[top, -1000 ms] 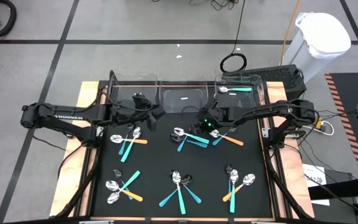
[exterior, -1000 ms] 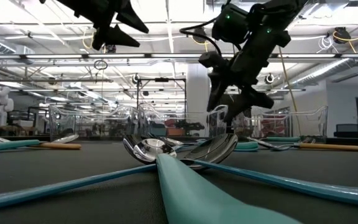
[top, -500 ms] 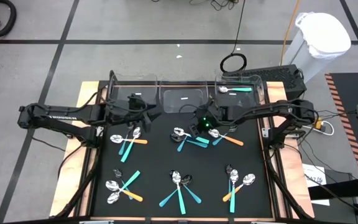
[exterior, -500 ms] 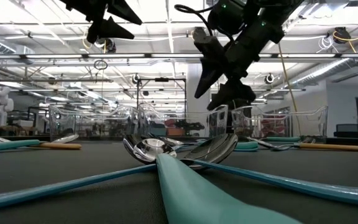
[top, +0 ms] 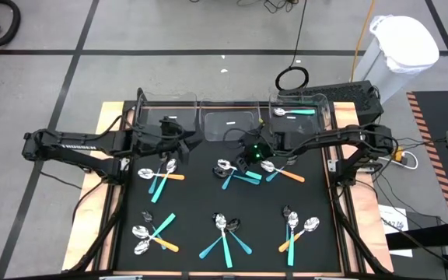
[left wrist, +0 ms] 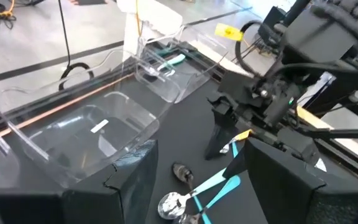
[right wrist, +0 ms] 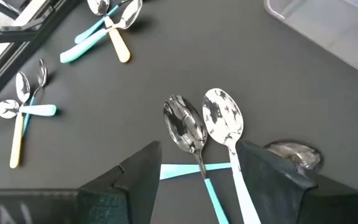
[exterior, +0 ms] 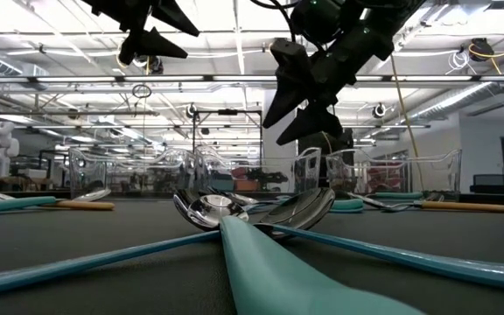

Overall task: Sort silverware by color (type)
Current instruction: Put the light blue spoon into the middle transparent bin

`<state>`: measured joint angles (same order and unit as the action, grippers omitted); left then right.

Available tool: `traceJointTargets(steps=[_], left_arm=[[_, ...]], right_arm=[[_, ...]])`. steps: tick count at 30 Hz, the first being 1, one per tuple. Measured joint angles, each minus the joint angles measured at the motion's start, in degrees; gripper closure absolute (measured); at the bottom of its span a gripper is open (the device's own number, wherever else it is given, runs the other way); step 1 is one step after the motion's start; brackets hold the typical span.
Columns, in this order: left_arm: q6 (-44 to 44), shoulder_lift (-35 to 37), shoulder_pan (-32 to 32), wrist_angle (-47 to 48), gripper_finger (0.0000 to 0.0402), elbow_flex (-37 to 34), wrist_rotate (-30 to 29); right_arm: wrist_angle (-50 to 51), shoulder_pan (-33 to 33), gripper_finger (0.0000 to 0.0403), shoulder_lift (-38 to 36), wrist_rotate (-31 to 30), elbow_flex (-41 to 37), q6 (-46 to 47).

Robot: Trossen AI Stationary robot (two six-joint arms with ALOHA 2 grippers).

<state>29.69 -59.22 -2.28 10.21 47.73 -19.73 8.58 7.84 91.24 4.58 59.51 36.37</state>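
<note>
Small spoons with silver bowls and teal or orange handles lie in several crossed clusters on the black mat (top: 201, 202). My right gripper (top: 241, 159) hangs open over the middle far cluster (top: 236, 174). In the right wrist view, two silver-bowled spoons with teal handles (right wrist: 224, 121) lie on the mat between and below its fingers, untouched. My left gripper (top: 188, 142) hovers open above the mat near the far left cluster (top: 163, 176); the low view shows it high up (exterior: 151, 31). One teal spoon (top: 294, 111) lies inside the far right bin.
Three clear plastic bins (top: 232, 118) stand in a row along the mat's far edge, the left (top: 167, 109) and middle ones without spoons. More clusters lie at the near left (top: 152, 233), near middle (top: 224, 233) and near right (top: 298, 229). A white bag (top: 403, 43) stands beyond the table's far right.
My right gripper has rolled about its own axis, risen a little and shifted toward the table's left, over the middle far cluster. Its fingers stay apart as before. The spoons have not moved.
</note>
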Motion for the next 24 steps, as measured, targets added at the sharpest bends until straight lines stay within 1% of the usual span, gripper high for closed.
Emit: traceJointTargets(steps=[3,7,9,12,20,22,24], left_arm=[[0.0,0.0,0.1,-0.1,0.0162,0.0,0.0],[-0.1,0.0,-0.2,-0.2,0.0162,0.0,-0.1],[-0.1,0.0,-0.3,-0.2,0.0162,0.0,-0.2],[-0.1,0.0,-0.3,-0.2,0.0162,0.0,-0.1],[-0.1,0.0,-0.2,0.0,0.0162,0.0,1.8],[-0.1,0.0,-0.2,0.0,0.0162,0.0,1.9],[-0.1,0.0,-0.2,0.0,0.0162,0.0,1.9]], right_arm=[[0.5,0.1,0.0195,0.5,-0.1,0.1,2.6],[4.1,0.4,0.0195,2.3,-1.7,0.2,5.8],[5.6,0.4,0.0195,3.5,-1.7,0.1,5.9],[5.3,0.0,0.0195,5.1,-1.5,0.1,6.0],[5.4,-0.4,0.0195,5.8,-1.5,0.1,5.5],[5.4,-0.4,0.0195,5.8,-1.4,0.1,4.5],[5.0,-0.4,0.0195,5.9,-1.4,0.1,1.3]])
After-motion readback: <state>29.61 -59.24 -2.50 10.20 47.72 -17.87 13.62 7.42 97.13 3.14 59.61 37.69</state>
